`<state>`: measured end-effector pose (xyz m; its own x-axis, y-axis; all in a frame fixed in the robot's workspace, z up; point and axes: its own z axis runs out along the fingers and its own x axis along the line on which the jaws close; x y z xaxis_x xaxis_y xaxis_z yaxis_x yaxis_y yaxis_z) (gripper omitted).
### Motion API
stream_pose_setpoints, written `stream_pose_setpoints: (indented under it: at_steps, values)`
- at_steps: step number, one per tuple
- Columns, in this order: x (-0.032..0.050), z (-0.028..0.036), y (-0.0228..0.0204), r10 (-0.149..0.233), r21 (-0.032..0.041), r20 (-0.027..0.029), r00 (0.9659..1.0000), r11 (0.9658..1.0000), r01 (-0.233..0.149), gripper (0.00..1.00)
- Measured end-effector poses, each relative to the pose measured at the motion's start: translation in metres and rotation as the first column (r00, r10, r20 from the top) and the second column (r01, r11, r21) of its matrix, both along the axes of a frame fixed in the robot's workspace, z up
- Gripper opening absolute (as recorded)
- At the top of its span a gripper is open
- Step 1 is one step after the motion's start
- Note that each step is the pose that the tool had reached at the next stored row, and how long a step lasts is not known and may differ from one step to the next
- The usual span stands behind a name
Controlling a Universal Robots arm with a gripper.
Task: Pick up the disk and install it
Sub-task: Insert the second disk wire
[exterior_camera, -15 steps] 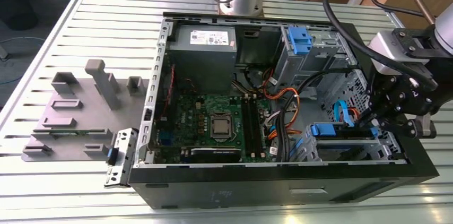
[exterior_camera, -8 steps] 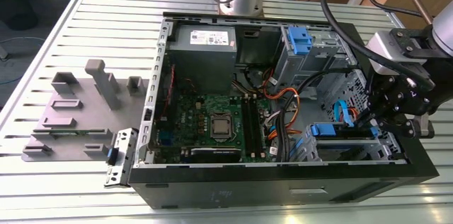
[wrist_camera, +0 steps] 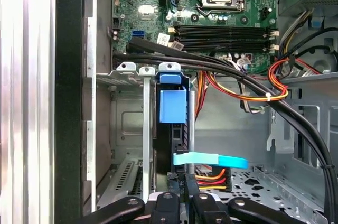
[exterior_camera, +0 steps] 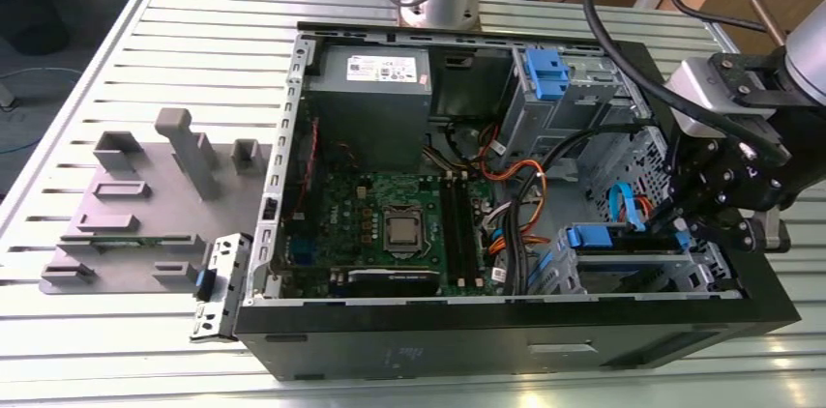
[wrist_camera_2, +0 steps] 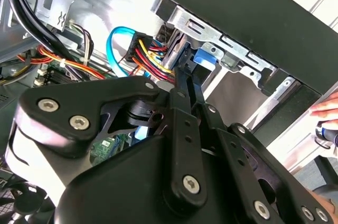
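Fixture (exterior_camera: pixel 130 205): grey, on the slatted table at the exterior view's left, well apart from the work; of no concern to this step.
Case (exterior_camera: pixel 516 316): open, motherboard (exterior_camera: pixel 387 224) bare in the middle; best kept clear of any sideways swing.
Bay (wrist_camera: pixel 127 68): silver slots by the case's black wall; push best kept straight along the rails, not tilted, judging from the narrow slot.
Disk (wrist_camera: pixel 172 105): edge-on in the bay, blue end tab up, seemingly most of the way in.
Cables: blue data cable (wrist_camera: pixel 211 159) and red-yellow power wires (wrist_camera: pixel 248 94) just beside the disk; likely snag if pressed crooked.
Gripper (wrist_camera: pixel 182 195): fingers drawn close together, apparently pinching the disk's edge.
Arm: at the exterior view's right, wrist reaching over the case wall, fingers pointing down into the bay.
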<state>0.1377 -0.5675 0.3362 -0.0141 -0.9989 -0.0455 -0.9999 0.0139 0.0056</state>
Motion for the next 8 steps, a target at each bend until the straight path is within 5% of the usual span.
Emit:
stream_pose_setpoints:
  at_steps: [4,8]
  values:
    - [0.0,-0.0012,0.0,0.0,-0.0091,0.0,1.0,1.0,0.0,0.16]
    - [-0.0001,-0.0012,0.0003,0.0,-0.0093,0.0,1.0,1.0,0.0,0.16]
